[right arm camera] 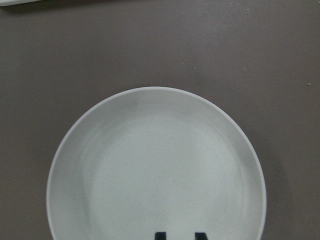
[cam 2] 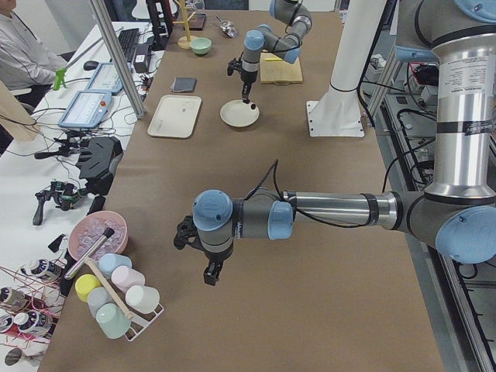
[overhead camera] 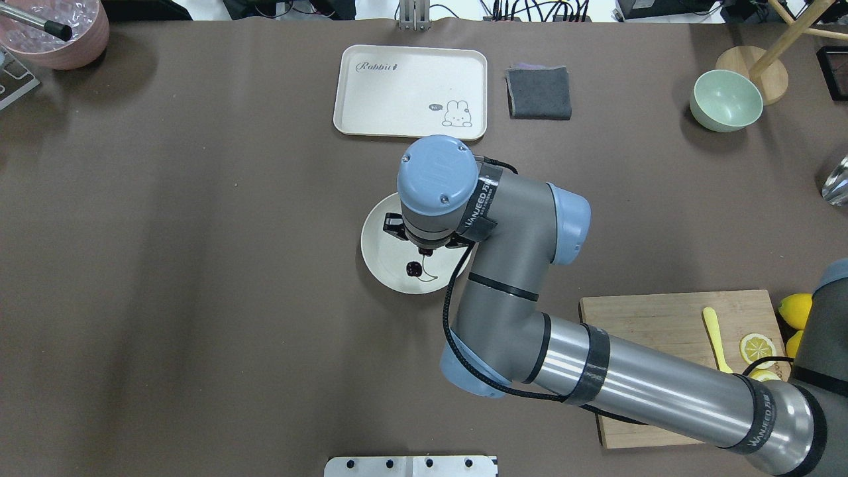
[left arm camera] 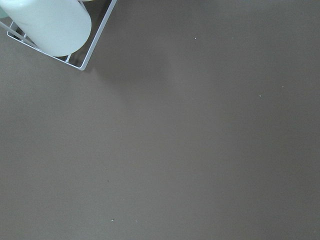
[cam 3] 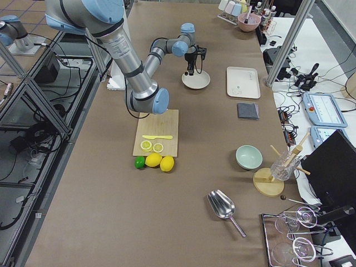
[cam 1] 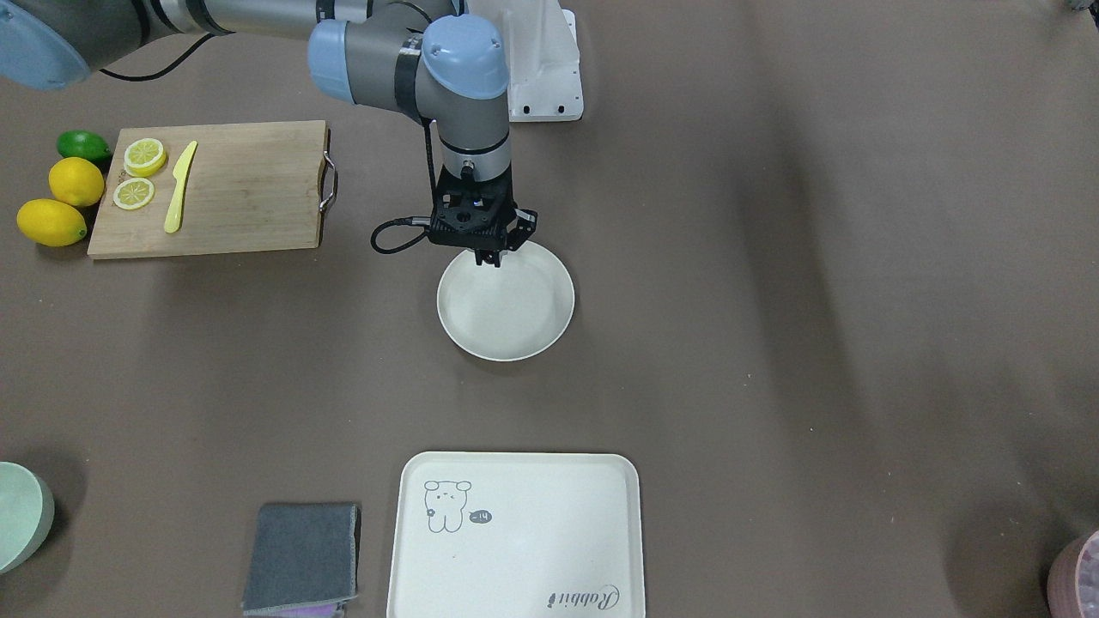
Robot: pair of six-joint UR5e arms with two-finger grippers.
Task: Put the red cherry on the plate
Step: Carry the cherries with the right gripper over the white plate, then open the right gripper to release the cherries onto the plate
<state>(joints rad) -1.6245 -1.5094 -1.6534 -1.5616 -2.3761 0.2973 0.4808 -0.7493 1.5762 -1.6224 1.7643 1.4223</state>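
In the overhead view the right gripper holds the red cherry [overhead camera: 414, 268] above the plate, at about 6 o'clock just inside the rim, its thin stem curling toward 5 o'clock. The right gripper [cam 1: 489, 256] hangs over that same edge, and the wrist view shows its fingertips [right arm camera: 160, 235] parted. The rabbit tray [overhead camera: 397, 93] sits at 12 o'clock from the plate. The left gripper [cam 2: 211, 273] hovers well apart over bare table; I cannot tell how its jaws stand.
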